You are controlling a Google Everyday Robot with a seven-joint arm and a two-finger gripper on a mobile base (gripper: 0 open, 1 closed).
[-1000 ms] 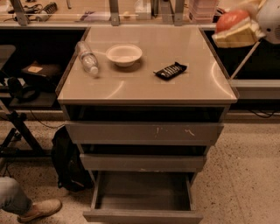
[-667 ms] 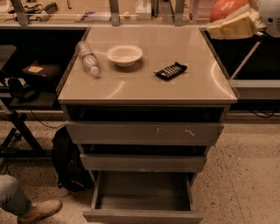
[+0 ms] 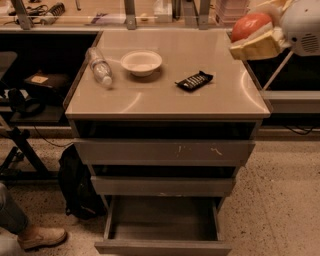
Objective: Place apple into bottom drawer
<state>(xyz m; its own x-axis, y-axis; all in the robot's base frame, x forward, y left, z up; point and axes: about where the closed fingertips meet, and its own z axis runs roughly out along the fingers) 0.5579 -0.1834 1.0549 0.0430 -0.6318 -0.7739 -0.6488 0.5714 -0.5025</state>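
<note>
Gripper (image 3: 252, 34) is clamped on the apple (image 3: 248, 23), high off the cabinet's back-right corner. My guess: it's kept clear of the top (image 3: 165, 102) before dropping to the front. Bottom drawer (image 3: 162, 247) is pulled out furthest, ready to take it. On top: bowl (image 3: 141, 62), bottle (image 3: 100, 66) on its side, dark packet (image 3: 194, 80). Backpack (image 3: 75, 186) and a shoe (image 3: 42, 237) on the speckled floor, left.

Looked like lab or workshop: grey metal drawer cabinet (image 3: 165, 151), workbench (image 3: 107, 21) behind with cables (image 3: 40, 11) (clutter hard to identify), speckled floor (image 3: 282, 200), backpack (image 3: 77, 185). Gripper (image 3: 251, 29) sat upper right, clasping apple (image 3: 247, 23).
</note>
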